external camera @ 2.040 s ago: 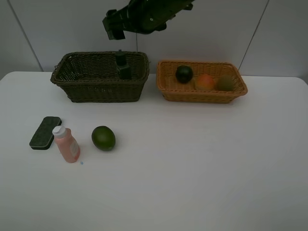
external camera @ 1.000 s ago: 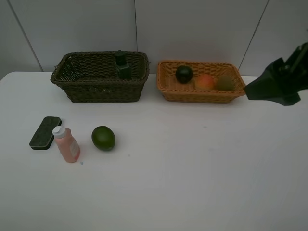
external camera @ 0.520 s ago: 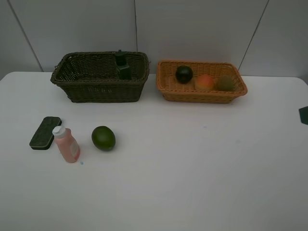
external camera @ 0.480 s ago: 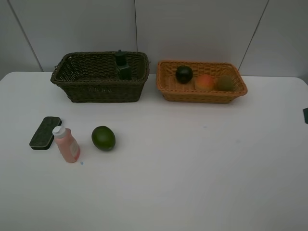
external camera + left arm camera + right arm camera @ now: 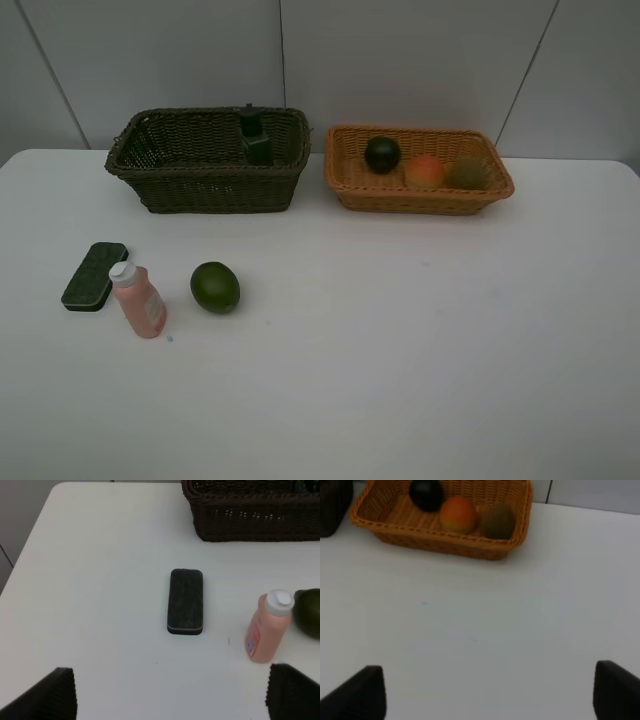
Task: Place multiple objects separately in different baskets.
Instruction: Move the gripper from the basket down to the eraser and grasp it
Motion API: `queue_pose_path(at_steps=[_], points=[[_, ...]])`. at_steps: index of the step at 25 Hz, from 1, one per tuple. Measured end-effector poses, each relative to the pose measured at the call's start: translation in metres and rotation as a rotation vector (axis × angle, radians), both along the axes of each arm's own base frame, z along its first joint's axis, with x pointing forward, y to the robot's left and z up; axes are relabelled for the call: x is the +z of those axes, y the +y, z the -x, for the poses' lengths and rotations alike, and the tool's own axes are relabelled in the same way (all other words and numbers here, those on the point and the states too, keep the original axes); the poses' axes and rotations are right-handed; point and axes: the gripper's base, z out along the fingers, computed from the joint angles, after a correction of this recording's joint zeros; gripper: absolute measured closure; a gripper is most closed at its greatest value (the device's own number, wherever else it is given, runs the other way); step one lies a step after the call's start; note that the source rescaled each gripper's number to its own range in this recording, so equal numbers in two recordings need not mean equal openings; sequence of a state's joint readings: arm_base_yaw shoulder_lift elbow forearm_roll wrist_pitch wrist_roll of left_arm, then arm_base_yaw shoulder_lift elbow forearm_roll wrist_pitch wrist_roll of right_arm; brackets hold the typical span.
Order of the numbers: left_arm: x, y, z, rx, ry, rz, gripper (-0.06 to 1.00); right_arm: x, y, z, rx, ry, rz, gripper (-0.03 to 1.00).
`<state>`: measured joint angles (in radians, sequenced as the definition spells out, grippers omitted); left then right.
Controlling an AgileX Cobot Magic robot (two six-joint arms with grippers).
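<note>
Resting on the white worktop point(image 5: 400, 330): dark green eraser block point(image 5: 94, 275), pink white-capped bottle point(image 5: 138, 300) just beside it, round green fruit point(image 5: 215, 287) near. Dark green pump bottle point(image 5: 257, 140) stands in the dark brown-green woven basket point(image 5: 205, 185). Dark mangosteen point(image 5: 382, 154), orange-red peach point(image 5: 426, 171) and brown kiwi point(image 5: 467, 172) sit in the light orange-tan woven basket point(image 5: 418, 198). Left claw point(image 5: 170, 695) spread wide, empty, facing the eraser. Right claw point(image 5: 487, 692) spread wide, empty, facing the tan basket.

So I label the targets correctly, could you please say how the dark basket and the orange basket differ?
The dark basket is brown-green; the orange basket is light tan-orange. The dark basket has taller walls than the orange basket. The dark basket shows a pump bottle; the orange basket holds three fruits. Both are rectangular woven wicker.
</note>
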<state>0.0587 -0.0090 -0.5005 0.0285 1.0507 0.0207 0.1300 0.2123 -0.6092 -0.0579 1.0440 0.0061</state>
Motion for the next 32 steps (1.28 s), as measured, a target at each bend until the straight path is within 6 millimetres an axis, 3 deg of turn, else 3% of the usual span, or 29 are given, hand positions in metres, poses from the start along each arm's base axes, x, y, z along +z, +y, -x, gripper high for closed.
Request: queue_pose_path(at_steps=[9,32], points=[[0.0,0.0,0.0,0.0,0.0,0.0,-0.06,-0.025,-0.001,0.028,0.016,-0.104,-0.045,-0.03],[0.0,0.0,0.0,0.0,0.0,0.0,-0.06,-0.025,-0.001,0.028,0.016,-0.106,-0.046,-0.03]])
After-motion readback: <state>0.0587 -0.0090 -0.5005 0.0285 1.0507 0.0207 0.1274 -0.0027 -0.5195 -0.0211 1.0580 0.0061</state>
